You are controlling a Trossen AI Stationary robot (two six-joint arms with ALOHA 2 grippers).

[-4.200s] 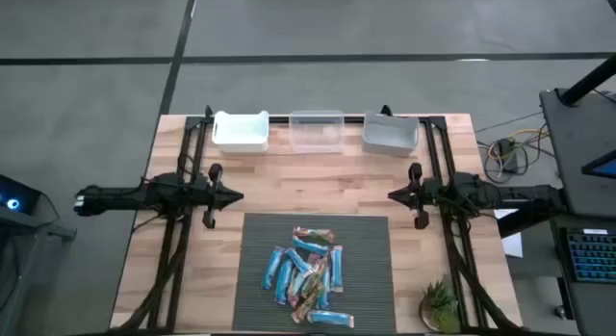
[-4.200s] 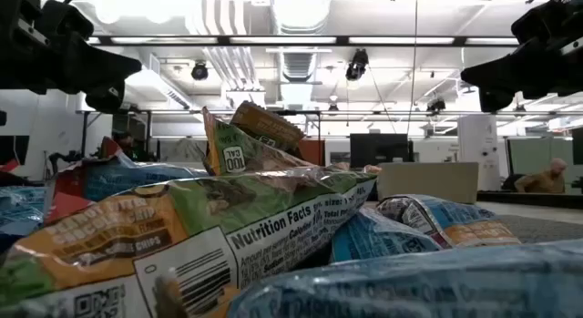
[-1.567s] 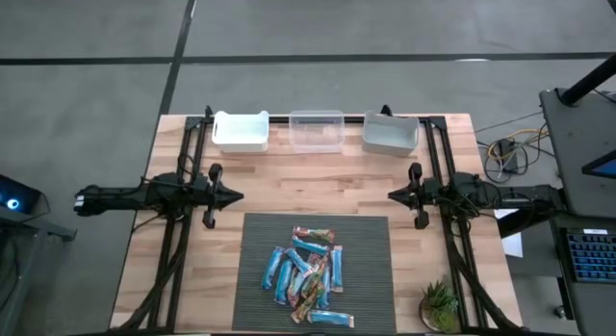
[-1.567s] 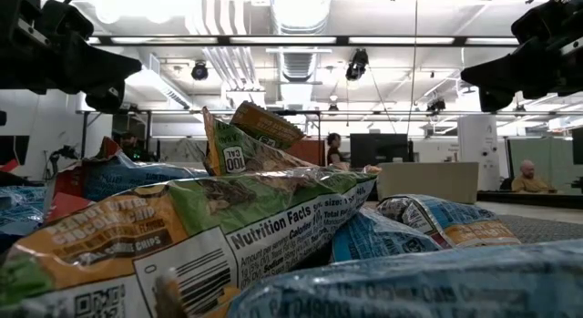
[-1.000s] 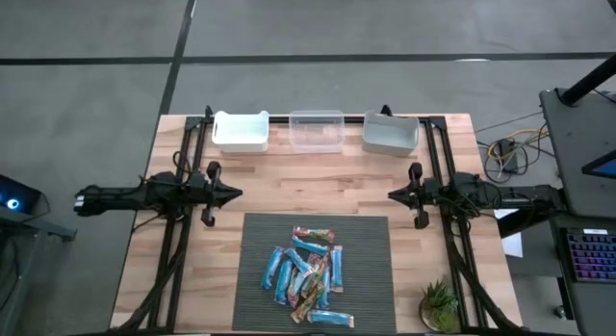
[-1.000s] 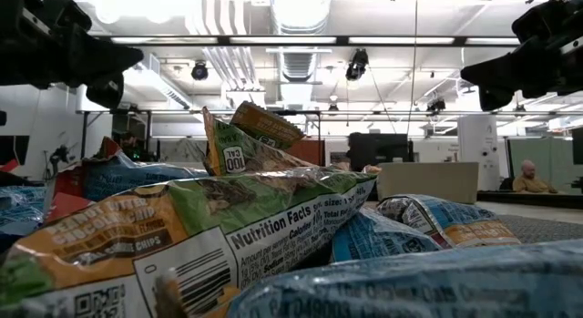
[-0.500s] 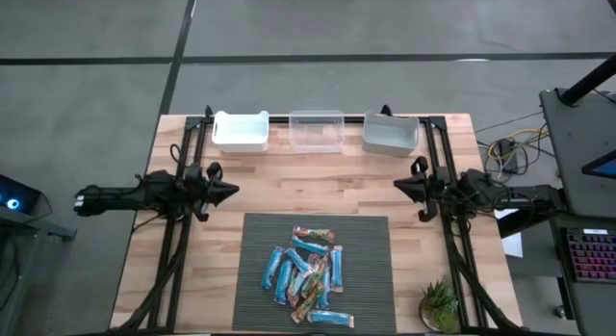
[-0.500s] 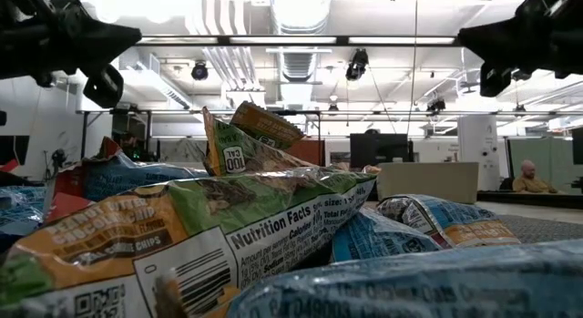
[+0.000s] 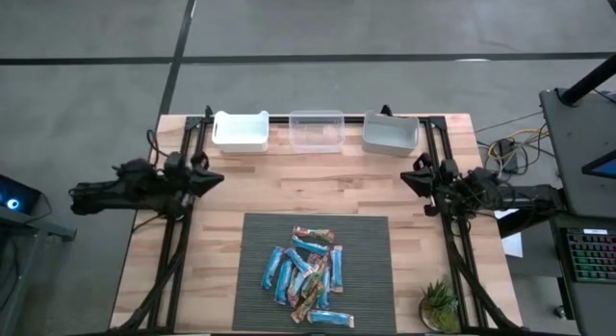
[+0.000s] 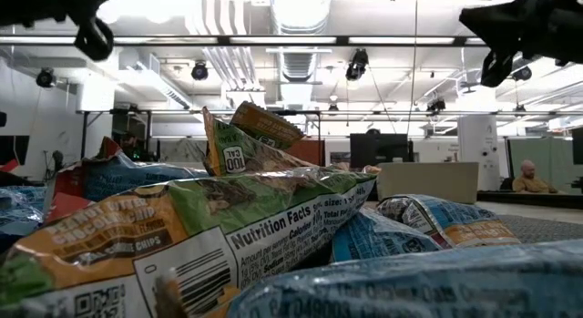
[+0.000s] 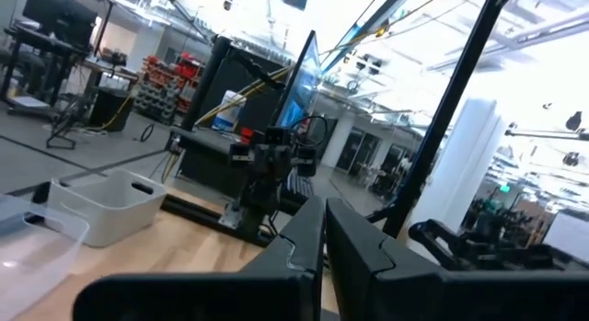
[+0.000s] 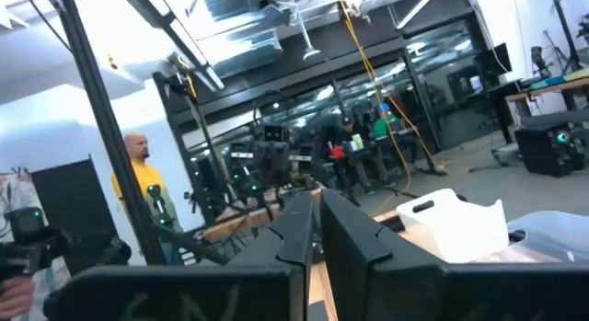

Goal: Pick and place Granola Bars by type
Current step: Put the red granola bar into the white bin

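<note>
We saw a wooden table (image 9: pixel 289 187) with a dark ribbed mat (image 9: pixel 255 269), in an open workshop where a person (image 10: pixel 526 178) sat far behind. The left gripper (image 9: pixel 210 177) and right gripper (image 9: pixel 409 177) hovered at opposite table edges, fingers closed together, holding nothing. Three bins (image 9: pixel 317 131) lined the far edge. The Granola Bars (image 9: pixel 306 273), roughly a dozen, lay heaped on the mat.

Overhead view spans the table (image 9: pixel 308 196); low view sits against the bars (image 10: pixel 228 227).
</note>
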